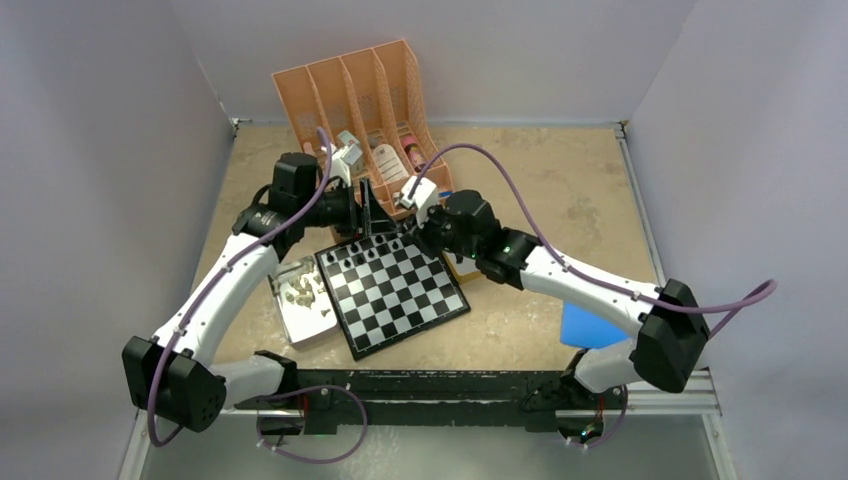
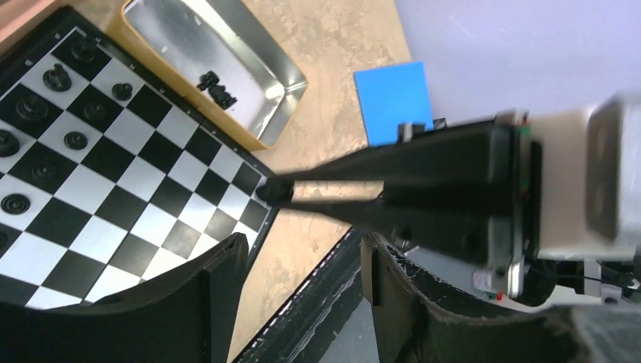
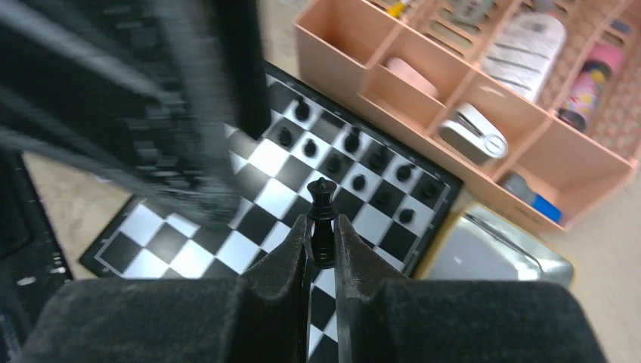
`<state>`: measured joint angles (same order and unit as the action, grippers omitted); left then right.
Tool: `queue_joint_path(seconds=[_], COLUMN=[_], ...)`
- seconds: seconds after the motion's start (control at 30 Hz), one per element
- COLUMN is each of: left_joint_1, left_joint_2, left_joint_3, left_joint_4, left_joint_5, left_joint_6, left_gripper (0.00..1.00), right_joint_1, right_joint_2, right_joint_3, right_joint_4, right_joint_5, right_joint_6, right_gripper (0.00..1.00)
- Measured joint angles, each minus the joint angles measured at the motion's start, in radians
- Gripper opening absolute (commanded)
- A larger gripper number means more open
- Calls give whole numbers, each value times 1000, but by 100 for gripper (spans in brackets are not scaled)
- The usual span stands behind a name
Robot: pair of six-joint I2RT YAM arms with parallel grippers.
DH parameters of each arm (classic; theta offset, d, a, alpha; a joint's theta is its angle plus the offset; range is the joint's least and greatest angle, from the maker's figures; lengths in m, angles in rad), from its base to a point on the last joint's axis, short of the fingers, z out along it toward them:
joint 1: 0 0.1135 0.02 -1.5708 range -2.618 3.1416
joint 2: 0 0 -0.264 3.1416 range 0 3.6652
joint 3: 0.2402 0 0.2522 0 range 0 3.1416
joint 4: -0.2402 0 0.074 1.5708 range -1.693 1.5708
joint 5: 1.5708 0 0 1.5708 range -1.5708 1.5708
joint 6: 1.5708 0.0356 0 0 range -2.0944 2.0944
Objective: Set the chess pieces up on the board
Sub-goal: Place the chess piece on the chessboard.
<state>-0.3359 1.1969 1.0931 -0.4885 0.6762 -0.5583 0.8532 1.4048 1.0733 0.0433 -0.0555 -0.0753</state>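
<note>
Pinching a black chess piece in right pincer, indiscernible overhead, left pincer spread.

The tan counter holds the board, a left tray and a right tray beside it, a blue sheet, and a peach rack behind.

The left arm and the right arm are white with fat black joints. A thin purple cable loops along each one.
</note>
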Motion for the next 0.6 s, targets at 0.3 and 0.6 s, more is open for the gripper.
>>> queue_joint_path(seconds=[0.3,0.6], left_joint_1=[0,2], left_joint_2=[7,7], left_joint_3=[53,36], left_joint_4=[-21,11], left_joint_5=[20,67], left_joint_6=[-8,-46], left_gripper=[50,42], right_joint_1=[59,58], right_joint_2=[-53,-119], right_joint_3=[-49,-85], right_joint_4=[121,196], right_joint_5=[-44,-77], right_joint_6=[-7,5], right_gripper=[8,8])
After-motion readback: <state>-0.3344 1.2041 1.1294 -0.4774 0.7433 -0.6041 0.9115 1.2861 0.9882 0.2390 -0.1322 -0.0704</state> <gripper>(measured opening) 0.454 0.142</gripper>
